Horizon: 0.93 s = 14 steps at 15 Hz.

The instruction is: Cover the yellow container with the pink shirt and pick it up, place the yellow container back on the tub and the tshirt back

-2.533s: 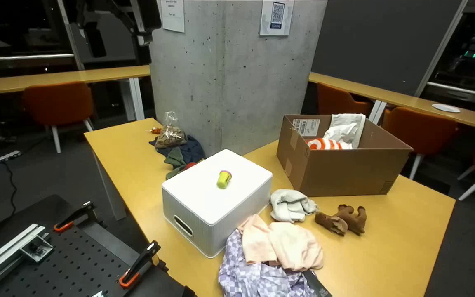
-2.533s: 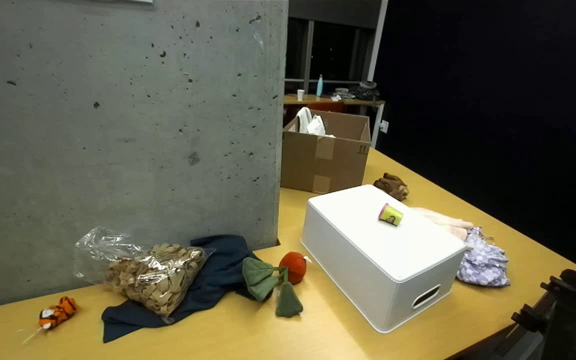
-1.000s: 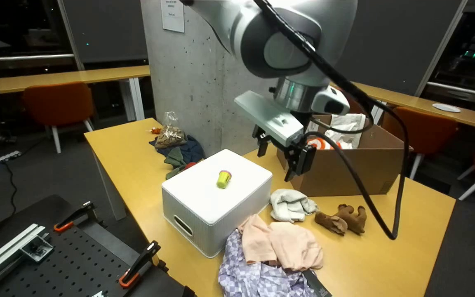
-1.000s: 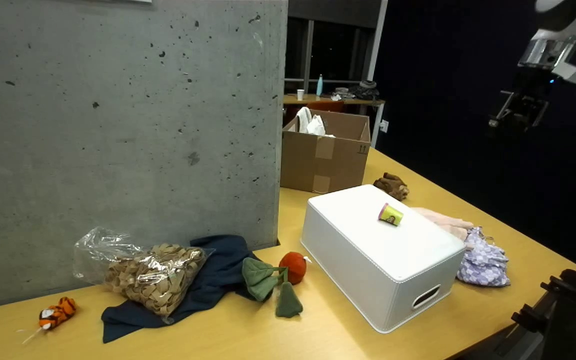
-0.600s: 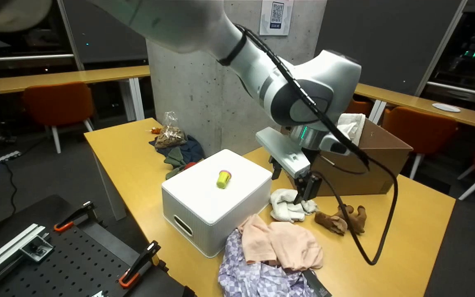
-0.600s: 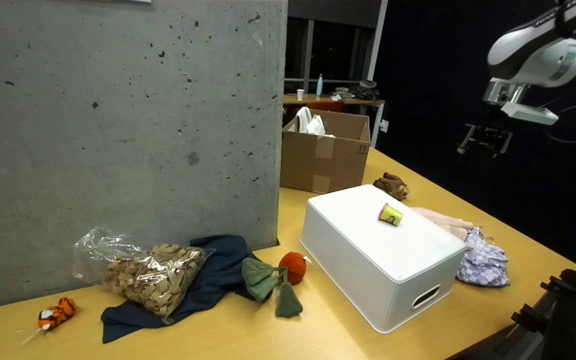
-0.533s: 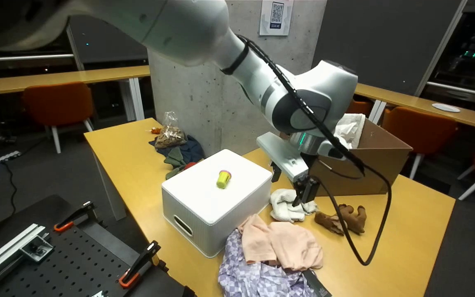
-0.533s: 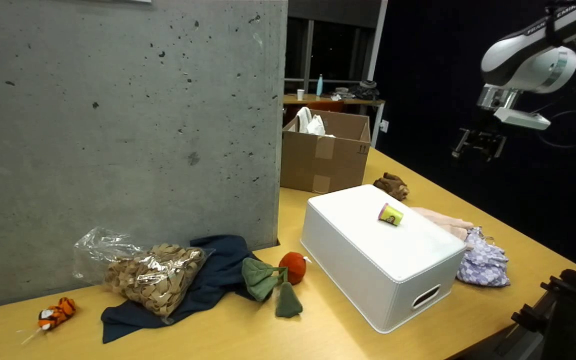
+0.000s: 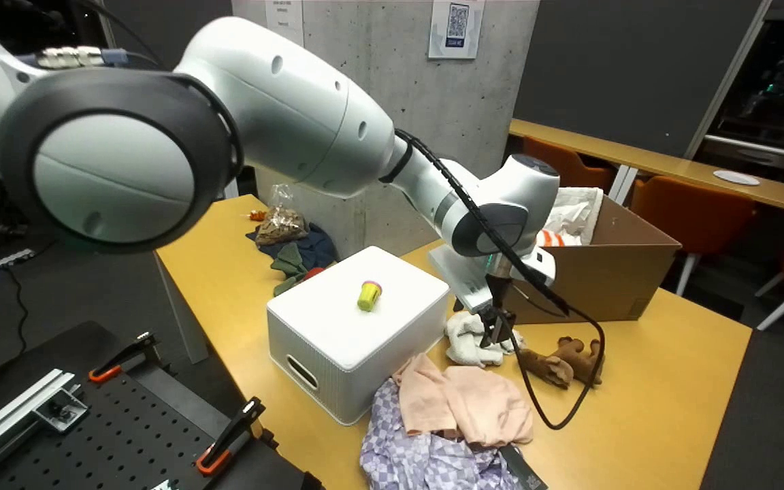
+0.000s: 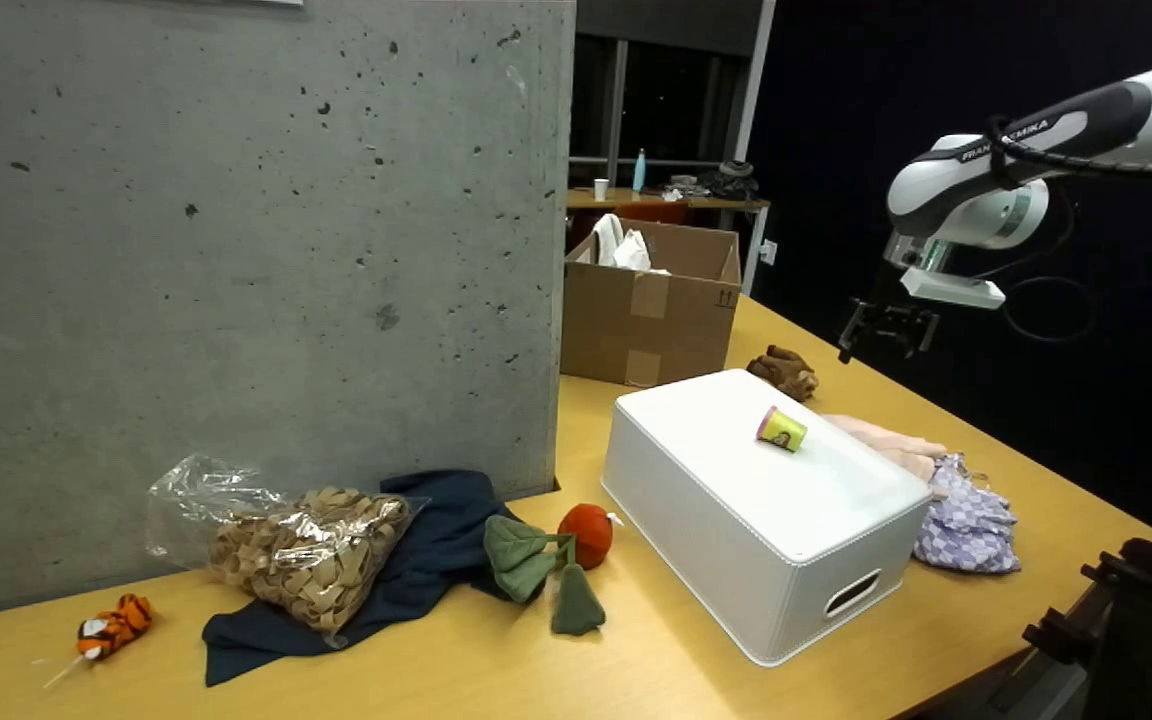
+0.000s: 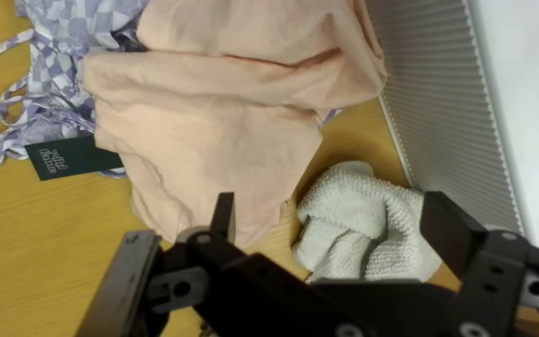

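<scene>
The small yellow container (image 9: 368, 298) with a pink lid lies on top of the white tub (image 9: 310, 309). In an exterior view the container (image 10: 782, 430) appears to be on its side. The pink shirt (image 9: 484, 401) lies folded on the table beside the tub, partly over a purple checked garment. The shirt (image 11: 222, 126) fills the middle of the wrist view, and the tub (image 11: 442, 89) is at its right. My gripper (image 11: 330, 208) is open and empty, above the white towel and the shirt's near edge. The container is out of the wrist view.
A white towel (image 11: 367, 224) lies under my jaws, by the tub. The purple checked garment (image 9: 426, 463), a brown plush toy (image 9: 569, 361) and a cardboard box (image 9: 603, 279) are nearby. A bag of brown strips (image 10: 311, 560) and a dark blue cloth (image 10: 446, 550) lie beyond the tub.
The arm has come into view since the earliest frames and has moved down and over the table toward the towel and shirt. The container, tub and shirt have not moved.
</scene>
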Available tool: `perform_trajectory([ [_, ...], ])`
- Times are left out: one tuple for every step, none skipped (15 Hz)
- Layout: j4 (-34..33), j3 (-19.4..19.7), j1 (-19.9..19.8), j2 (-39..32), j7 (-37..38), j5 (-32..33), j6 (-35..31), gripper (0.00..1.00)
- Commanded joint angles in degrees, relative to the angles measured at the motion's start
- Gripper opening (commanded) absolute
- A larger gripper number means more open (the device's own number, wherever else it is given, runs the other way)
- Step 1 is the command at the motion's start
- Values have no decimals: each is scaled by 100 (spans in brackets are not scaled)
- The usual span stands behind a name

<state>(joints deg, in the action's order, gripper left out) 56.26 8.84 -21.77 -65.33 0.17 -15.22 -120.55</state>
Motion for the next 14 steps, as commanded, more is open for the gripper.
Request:
perform_trajectory([
  [-1393,55,-56,-892,453,65,241,100],
  [-1649,42,-63,-1075,517,60,304,100],
  [-1893,38,-60,-1250,581,67,381,100],
  [-2136,17,-61,-1423,605,66,484,100],
  [-2379,33,-51,-1592,649,87,605,100],
  [-2574,33,-52,-1742,669,86,711,100],
  [-2666,40,-47,-1827,698,83,775,100],
  [-2734,37,-50,-1906,708,73,817,100],
  [-2671,-156,-116,-1897,808,303,746,100],
  [-2783,-158,-136,-1989,878,344,787,100],
  [-2855,-155,-144,-2056,944,412,808,100],
  [-2918,-152,-147,-2127,990,486,848,100],
  [-2983,-149,-147,-2193,1037,544,878,100],
  [-3037,-131,-131,-2264,1087,618,940,100],
])
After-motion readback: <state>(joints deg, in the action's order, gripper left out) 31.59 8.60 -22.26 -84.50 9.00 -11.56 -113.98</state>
